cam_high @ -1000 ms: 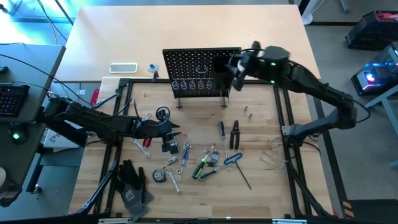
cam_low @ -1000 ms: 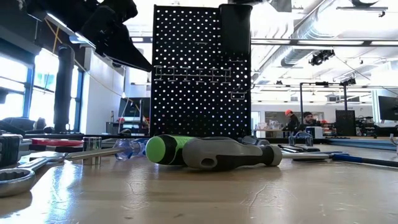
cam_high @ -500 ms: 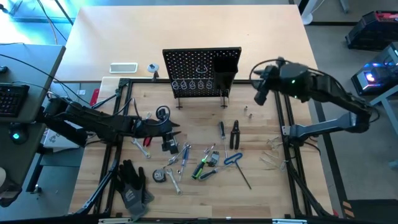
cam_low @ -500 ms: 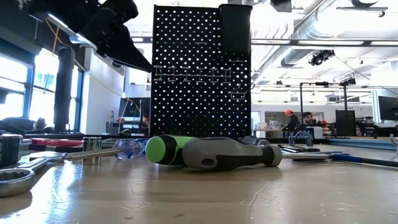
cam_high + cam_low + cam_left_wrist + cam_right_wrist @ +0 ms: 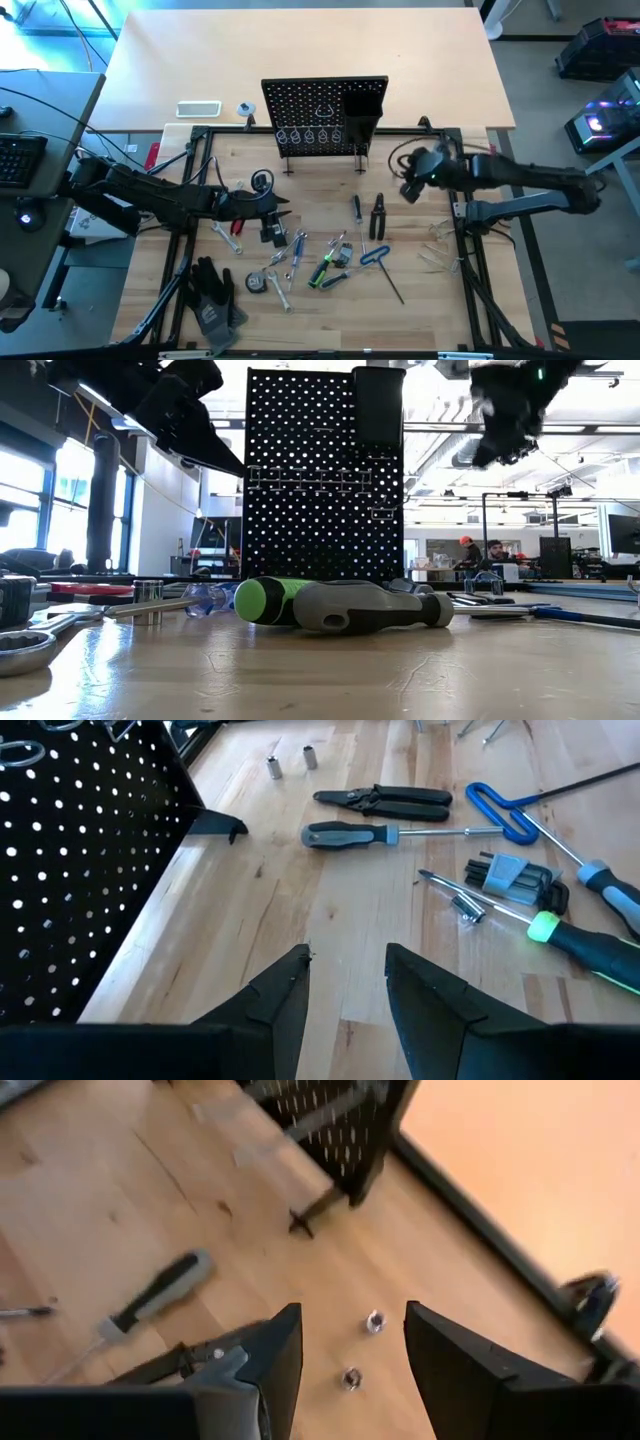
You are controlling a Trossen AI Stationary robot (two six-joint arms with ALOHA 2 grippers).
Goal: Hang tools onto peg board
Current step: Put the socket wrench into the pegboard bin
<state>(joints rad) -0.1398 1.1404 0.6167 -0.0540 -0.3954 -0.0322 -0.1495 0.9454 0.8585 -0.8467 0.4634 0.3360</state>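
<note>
The black peg board (image 5: pixel 320 112) stands upright on small legs at the far middle of the wooden work area. The tools lie loose in front of it: a black-handled screwdriver (image 5: pixel 356 209), black pliers (image 5: pixel 378 215), a blue-handled hex key (image 5: pixel 374 254) and a green screwdriver (image 5: pixel 324 268). My right gripper (image 5: pixel 405 188) hovers open and empty to the right of the peg board's leg, above two small metal sockets (image 5: pixel 363 1348). My left gripper (image 5: pixel 280 213) stands open and empty above the table, left of the tools and near the board (image 5: pixel 70 850).
Black work gloves (image 5: pixel 212 298) lie at the near left. A white flat device (image 5: pixel 198 108) lies behind the board on the left. Black frame rails (image 5: pixel 455 200) border the work area. In the low view, people (image 5: pixel 478 555) sit far behind the table.
My right gripper has left the peg board's black box bin, gone down and toward the table's near edge and a little to the right, and has tipped and rolled so that it looks down at the table.
</note>
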